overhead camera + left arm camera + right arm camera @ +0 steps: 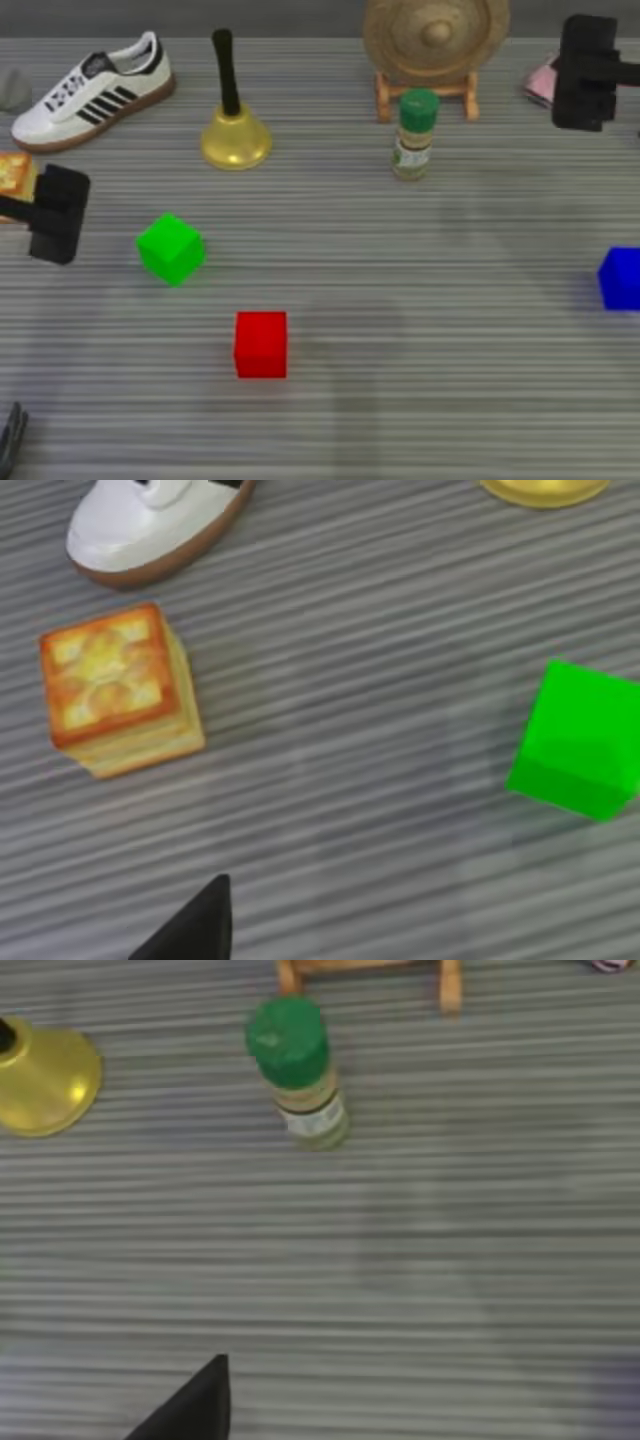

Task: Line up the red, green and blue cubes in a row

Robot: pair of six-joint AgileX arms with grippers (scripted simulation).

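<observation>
The green cube (171,248) sits left of centre, and the red cube (261,344) lies nearer the front, to its right. At the table's right edge is the blue cube (620,278), partly cut off by the frame. My left gripper (58,212) hovers at the left edge, a short way left of the green cube (580,742), open and empty; one dark fingertip (205,925) shows in the left wrist view. Open and empty too, my right gripper (588,70) hangs at the far right back, well behind the blue cube, with one fingertip (205,1400) showing.
Along the back stand a white striped shoe (95,88), a brass bell (235,130), a green-lidded spice jar (414,135) and a straw disc on a wooden stand (435,45). A toast block (115,690) lies beside the left gripper. A pink object (540,80) lies at the back right.
</observation>
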